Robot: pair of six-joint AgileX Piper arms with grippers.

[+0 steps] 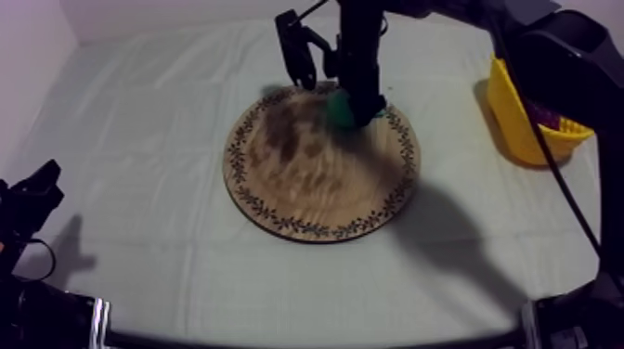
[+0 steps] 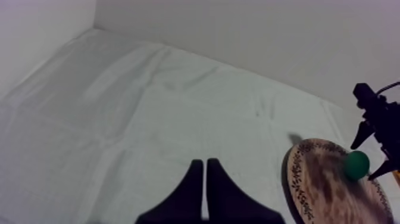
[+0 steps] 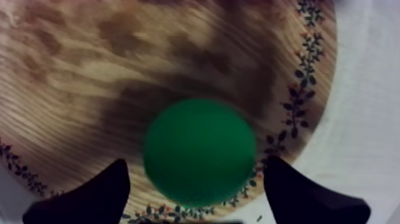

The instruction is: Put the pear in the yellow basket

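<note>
The green pear [image 1: 340,113] lies on the round wooden board [image 1: 316,181], close to its far rim. My right gripper [image 1: 360,109] hangs straight over the pear, its arm coming in from the upper right. In the right wrist view the pear [image 3: 199,152] sits between the two black fingers [image 3: 89,196], which stand wide apart with a gap on either side: my right gripper [image 3: 195,162] is open. My left gripper [image 1: 37,190] hangs above the table's left side; its fingers [image 2: 204,173] lie together, shut on nothing. From there the pear [image 2: 357,165] shows on the board [image 2: 318,184].
The yellow basket [image 1: 515,125] stands at the right side of the table, partly behind my right arm, with something dark purple inside. Grey-white cloth [image 1: 139,139] spreads wide to the left of the board.
</note>
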